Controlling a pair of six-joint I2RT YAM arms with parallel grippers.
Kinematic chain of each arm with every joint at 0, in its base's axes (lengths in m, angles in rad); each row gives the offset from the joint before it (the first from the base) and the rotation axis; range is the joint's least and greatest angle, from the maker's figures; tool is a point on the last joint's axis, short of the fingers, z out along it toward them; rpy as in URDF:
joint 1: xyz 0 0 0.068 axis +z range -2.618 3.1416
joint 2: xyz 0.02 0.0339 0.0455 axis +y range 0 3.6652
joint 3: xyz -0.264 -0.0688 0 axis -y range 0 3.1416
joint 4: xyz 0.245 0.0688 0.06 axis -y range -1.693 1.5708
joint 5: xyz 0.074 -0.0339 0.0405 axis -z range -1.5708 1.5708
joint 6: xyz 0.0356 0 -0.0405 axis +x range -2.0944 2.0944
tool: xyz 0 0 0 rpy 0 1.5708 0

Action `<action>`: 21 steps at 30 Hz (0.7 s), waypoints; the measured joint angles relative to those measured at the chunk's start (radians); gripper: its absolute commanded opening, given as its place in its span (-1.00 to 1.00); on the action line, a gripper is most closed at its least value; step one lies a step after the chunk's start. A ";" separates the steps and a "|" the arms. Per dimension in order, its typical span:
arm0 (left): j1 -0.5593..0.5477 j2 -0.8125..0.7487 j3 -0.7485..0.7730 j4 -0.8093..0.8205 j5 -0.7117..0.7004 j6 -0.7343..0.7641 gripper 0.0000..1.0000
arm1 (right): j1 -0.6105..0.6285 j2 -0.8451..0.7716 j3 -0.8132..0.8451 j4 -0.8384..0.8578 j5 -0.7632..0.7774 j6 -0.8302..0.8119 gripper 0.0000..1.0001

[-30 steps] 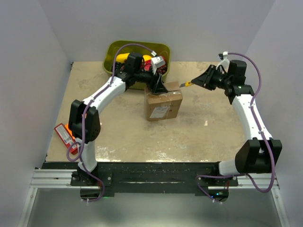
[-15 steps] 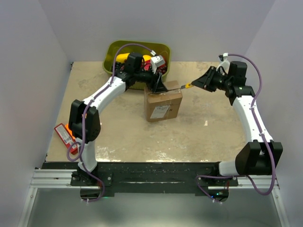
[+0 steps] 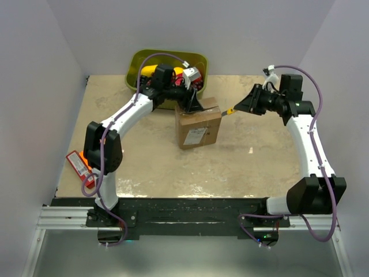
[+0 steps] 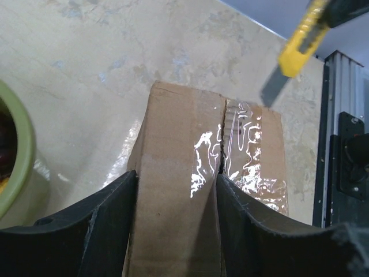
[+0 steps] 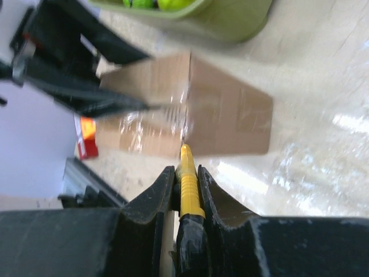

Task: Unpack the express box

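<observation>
The express box (image 3: 199, 128) is a small brown carton with a white label, standing mid-table; clear tape shines along its top seam (image 4: 222, 144). My left gripper (image 3: 195, 107) grips it at the far edge. In the left wrist view, one finger (image 4: 109, 219) lies at the box's left side and the other finger (image 4: 253, 225) lies by the seam, with cardboard (image 4: 179, 173) filling the gap. My right gripper (image 3: 245, 105) is shut on a yellow utility knife (image 5: 187, 184). The knife's blade tip (image 3: 229, 110) sits just at the box's right top edge (image 5: 230, 109), by the near corner.
An olive-green bin (image 3: 138, 66) with fruit stands right behind the box, against the back wall. A flat orange package (image 3: 79, 166) lies at the table's left edge beside the left arm's base.
The right arm has carried the knife slightly nearer and level, toward the near end of the box's right edge. The left gripper and the box have stayed put.
</observation>
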 measured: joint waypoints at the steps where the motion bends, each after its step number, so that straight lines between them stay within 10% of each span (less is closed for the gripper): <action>1: 0.003 0.000 -0.001 0.000 -0.011 -0.003 -0.84 | 0.000 0.000 0.009 -0.033 -0.009 -0.017 -1.00; 21: 0.013 -0.059 -0.121 0.132 0.019 -0.070 -0.94 | -0.011 -0.009 0.184 -0.171 0.059 -0.140 -1.00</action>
